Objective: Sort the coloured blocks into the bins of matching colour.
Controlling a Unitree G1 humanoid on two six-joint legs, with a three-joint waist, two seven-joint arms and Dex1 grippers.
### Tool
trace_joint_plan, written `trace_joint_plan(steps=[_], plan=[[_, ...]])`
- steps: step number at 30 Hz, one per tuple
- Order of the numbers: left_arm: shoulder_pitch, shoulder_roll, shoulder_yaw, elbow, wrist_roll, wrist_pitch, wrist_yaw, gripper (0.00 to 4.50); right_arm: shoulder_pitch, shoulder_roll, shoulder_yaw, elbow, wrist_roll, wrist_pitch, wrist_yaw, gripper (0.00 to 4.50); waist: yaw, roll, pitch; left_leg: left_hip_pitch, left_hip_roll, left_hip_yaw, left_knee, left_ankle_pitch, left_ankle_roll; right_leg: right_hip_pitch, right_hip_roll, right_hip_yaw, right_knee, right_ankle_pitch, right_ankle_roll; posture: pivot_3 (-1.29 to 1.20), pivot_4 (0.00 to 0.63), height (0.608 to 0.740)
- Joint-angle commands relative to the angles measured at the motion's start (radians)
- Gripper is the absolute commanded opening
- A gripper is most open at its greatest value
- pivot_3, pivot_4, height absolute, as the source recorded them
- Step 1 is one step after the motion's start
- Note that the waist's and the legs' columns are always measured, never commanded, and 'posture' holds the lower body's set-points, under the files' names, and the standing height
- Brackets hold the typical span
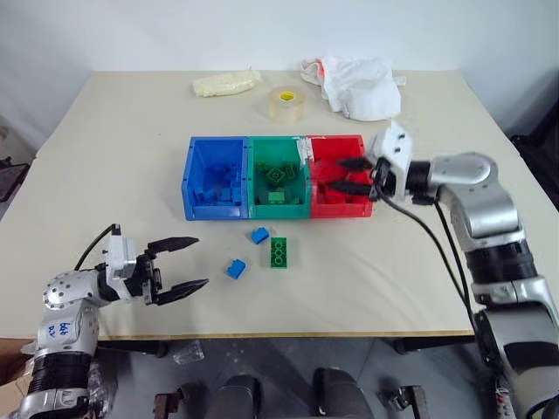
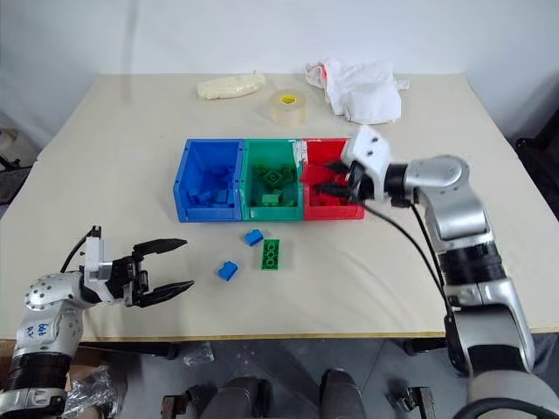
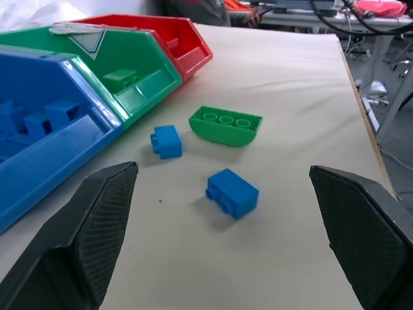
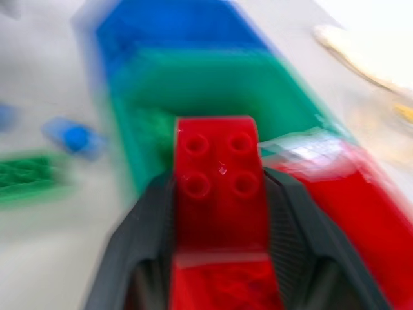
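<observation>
Surface (image 1: pixel 131 140): a pale top carrying everything, seen whole from the head camera. A white cloth (image 1: pixel 358 85), a tape roll (image 1: pixel 286 103) and a pale lump (image 1: pixel 225 83) lie along the upper edge of the frame, apart from the sorting and likely no part of it.

Bins (image 1: pixel 218 147): three joined tubs at centre frame, blue, green, red from left to right, each already holding bricks of its own colour. This suggests the sort is well advanced.

Right gripper (image 1: pixel 360 176): at the right of centre, reaching over the red bin (image 1: pixel 336 145). The head views show only dark fingers above the tub. The right wrist view shows what they hide: a red brick (image 4: pixel 219 187), studs up, clamped between the two fingers, presumably carried there for release.

Left gripper (image 1: pixel 179 264): lower left of the frame, fingers spread wide and holding nothing. It appears to be lined up for the loose bricks.

Loose bricks: below the bins, a green oblong brick (image 1: pixel 279 253) and two blue bricks (image 1: pixel 258 235), (image 1: pixel 235 268). The left wrist view shows them framed between the open fingers, and also the green brick's curved side, which the head views do not give.
</observation>
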Motion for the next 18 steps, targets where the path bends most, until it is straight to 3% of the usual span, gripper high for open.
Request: trace_joint_plan(steps=[1, 6, 13, 18], plan=[[-0.016, -0.004, -0.003, 0.012, 0.0, -0.018, -0.012, 4.5, -0.094, 0.026, 0.01, 0.195, -0.066, -0.116, -0.053, 2.8, -0.004, 0.0, 0.0, 0.0, 0.0, 0.0, 0.0, 0.0, 0.0, 0.0, 0.0, 0.0, 0.0, 0.0, 0.0, 0.0, 0.15, 0.74], [-0.024, -0.007, -0.008, 0.018, -0.001, -0.022, -0.019, 4.5, -0.14, 0.037, 0.006, 0.275, -0.084, -0.184, -0.025, 4.45, -0.009, 0.0, 0.0, 0.0, 0.001, 0.0, -0.001, 0.0, 0.0, -0.001, 0.0, -0.001, 0.0, 0.0, 0.0, 0.0, 0.15, 0.74], [-0.021, -0.005, -0.007, 0.016, -0.004, -0.019, -0.023, 4.5, 0.013, -0.038, -0.029, 0.001, 0.032, -0.094, 0.169, 4.48, -0.002, 0.0, 0.0, 0.0, 0.001, -0.001, 0.0, 0.0, 0.0, 0.0, 0.0, -0.001, 0.0, 0.0, 0.0, 0.0, 0.15, 0.74], [-0.025, 0.005, 0.001, 0.04, -0.004, -0.021, -0.034, 4.5, 0.309, -0.243, -0.093, -0.355, 0.18, 0.092, 0.342, 4.48, 0.021, 0.0, 0.0, -0.002, -0.001, -0.003, 0.001, 0.0, 0.0, 0.001, -0.001, -0.003, 0.0, 0.0, 0.0, 0.0, 0.15, 0.74]])
